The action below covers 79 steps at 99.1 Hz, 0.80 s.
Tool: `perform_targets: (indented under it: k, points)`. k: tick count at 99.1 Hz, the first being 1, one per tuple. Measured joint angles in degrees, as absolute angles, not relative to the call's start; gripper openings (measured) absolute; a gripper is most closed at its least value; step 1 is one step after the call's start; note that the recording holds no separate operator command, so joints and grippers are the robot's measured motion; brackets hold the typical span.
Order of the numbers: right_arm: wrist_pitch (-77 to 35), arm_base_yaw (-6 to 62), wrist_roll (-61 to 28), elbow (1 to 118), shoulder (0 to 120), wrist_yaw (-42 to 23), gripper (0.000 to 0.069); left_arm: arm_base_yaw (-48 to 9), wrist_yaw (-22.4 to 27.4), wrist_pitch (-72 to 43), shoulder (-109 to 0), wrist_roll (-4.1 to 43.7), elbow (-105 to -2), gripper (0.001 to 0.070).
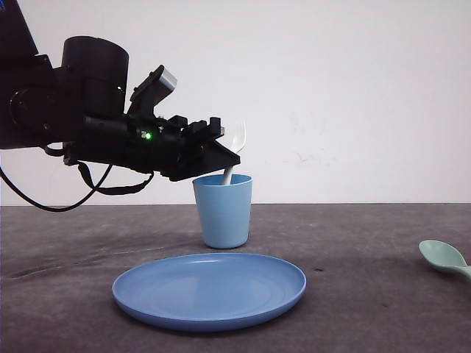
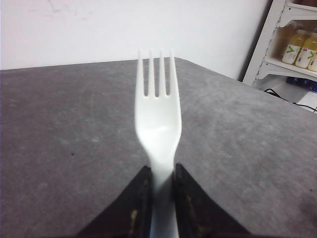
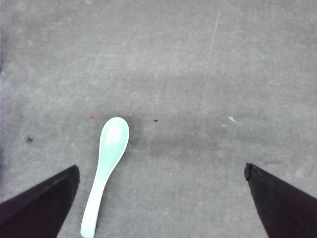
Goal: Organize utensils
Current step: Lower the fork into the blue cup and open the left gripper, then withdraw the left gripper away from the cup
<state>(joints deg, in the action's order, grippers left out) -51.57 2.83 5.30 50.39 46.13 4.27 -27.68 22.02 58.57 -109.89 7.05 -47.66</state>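
Over the cup [image 1: 222, 209], left hand [image 2: 161, 186] clamps a white four-tined fork [image 2: 158, 119] — right hand [image 3: 161, 198] spread wide above the mint spoon [image 3: 106, 166].

A plain white wall [image 1: 353, 88] stands behind the far edge of the table, and it carries a few faint marks. The table [image 1: 353, 243] has a dark grey, slightly rough surface with small specks. In the left wrist view, a white shelf unit [image 2: 277, 44] stands beyond the table's corner, with yellow drink bottles [image 2: 299, 49] on it and dark cables on the floor below.
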Motion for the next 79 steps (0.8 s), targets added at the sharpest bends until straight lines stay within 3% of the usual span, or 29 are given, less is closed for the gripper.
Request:
perform_targets:
  k: [10, 23, 33, 51, 62, 79]
  points:
    - [-51.6, 2.8, 5.3, 50.4, 46.1, 4.3, 0.0680, -27.7, 22.0, 58.5, -109.9, 7.0, -47.7, 0.0069]
    - [-51.6, 2.8, 5.3, 50.4, 46.1, 4.3, 0.0680, -27.7, 22.0, 59.0, -109.9, 7.0, -47.7, 0.0223]
    - [-51.6, 2.8, 5.3, 50.4, 46.1, 4.3, 0.0680, -27.7, 22.0, 60.4, -109.9, 7.2, -47.7, 0.0288]
    - [-51.6, 2.8, 5.3, 50.3, 46.1, 5.5, 0.0680, -27.0, 22.7, 61.2, -108.1, 11.4, -47.7, 0.0295]
    - [-51.3, 2.8, 5.3, 48.9, 46.1, 7.9, 0.0680, -25.6, 25.7, 59.0, -103.0, 14.1, -47.7, 0.0295]
    - [-50.3, 2.8, 5.4, 44.9, 46.3, 13.6, 0.0680, -22.8, 27.0, 46.7, -92.7, 15.2, -47.7, 0.0295]
